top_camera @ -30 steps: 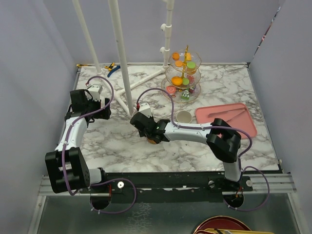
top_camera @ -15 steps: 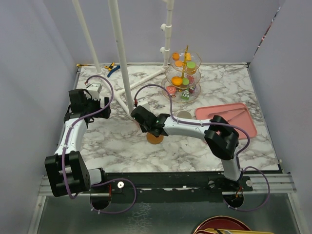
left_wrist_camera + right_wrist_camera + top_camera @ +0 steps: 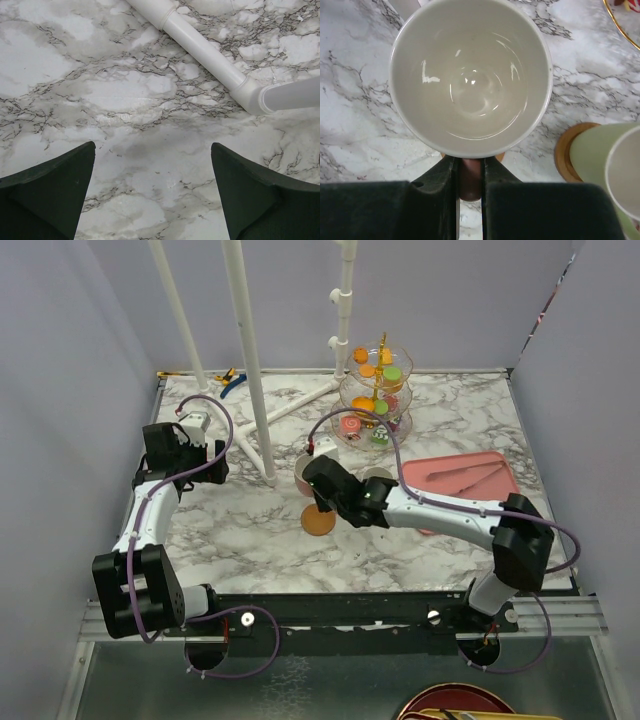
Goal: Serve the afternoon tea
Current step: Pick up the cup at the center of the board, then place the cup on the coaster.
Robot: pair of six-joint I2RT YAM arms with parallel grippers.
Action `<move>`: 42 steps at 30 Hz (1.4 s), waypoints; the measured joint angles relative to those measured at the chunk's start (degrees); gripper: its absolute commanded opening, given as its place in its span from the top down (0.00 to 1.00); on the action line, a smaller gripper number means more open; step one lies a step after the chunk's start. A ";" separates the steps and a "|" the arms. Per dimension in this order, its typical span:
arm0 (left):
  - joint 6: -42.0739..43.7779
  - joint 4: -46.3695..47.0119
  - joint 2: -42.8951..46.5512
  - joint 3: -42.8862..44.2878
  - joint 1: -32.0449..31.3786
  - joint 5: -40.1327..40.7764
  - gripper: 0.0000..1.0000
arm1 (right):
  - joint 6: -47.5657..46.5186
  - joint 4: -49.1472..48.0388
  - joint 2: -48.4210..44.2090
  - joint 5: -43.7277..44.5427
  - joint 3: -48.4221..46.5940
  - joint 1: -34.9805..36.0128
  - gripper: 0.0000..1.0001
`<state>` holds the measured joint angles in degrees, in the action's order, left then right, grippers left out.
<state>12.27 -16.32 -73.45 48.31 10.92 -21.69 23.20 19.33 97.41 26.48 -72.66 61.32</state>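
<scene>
My right gripper (image 3: pixel 470 161) is shut on the handle of the pink mug (image 3: pixel 470 75), whose white inside faces the wrist camera. From above, that gripper (image 3: pixel 320 480) holds the pink mug (image 3: pixel 305 473) just behind a bare brown coaster (image 3: pixel 318 522). The mug does not rest on the coaster (image 3: pixel 501 156) but is held up. The pale-green mug (image 3: pixel 378 478) stands on the other coaster (image 3: pixel 563 152) to the right. The glass three-tier stand (image 3: pixel 378 390) with macarons and cakes is at the back. My left gripper (image 3: pixel 152 146) is open over bare marble at the left (image 3: pixel 198 428).
A white pipe frame (image 3: pixel 250 360) rises from the table's middle back, and one of its feet (image 3: pixel 200 45) lies just ahead of my left gripper. A flat pink tray (image 3: pixel 465 480) lies to the right. A blue-handled tool (image 3: pixel 232 380) sits at the back edge.
My right gripper has left the brown coaster, uncovering it, and moved up and to the right; its jaws have shut on the pink mug's handle. The right elbow swung to the right. The left arm has not moved.
</scene>
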 measured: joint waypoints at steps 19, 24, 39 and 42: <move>-0.52 0.35 -0.83 1.05 0.00 -2.05 0.01 | 5.97 1.36 -7.08 -1.14 13.18 4.66 0.99; -0.72 0.35 -0.85 1.07 0.00 -2.32 0.01 | 5.95 1.05 -6.99 -1.92 13.18 5.90 0.99; -2.01 0.37 -1.36 1.81 0.00 -2.82 0.01 | 5.95 -3.96 -2.32 -0.33 12.61 6.12 1.00; -2.01 0.37 -1.36 1.81 0.00 -3.08 0.01 | 6.40 -4.48 -2.14 0.04 12.63 6.12 0.99</move>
<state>10.26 -15.94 -74.81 50.13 10.92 -24.77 29.61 14.85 95.26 26.52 -60.03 67.44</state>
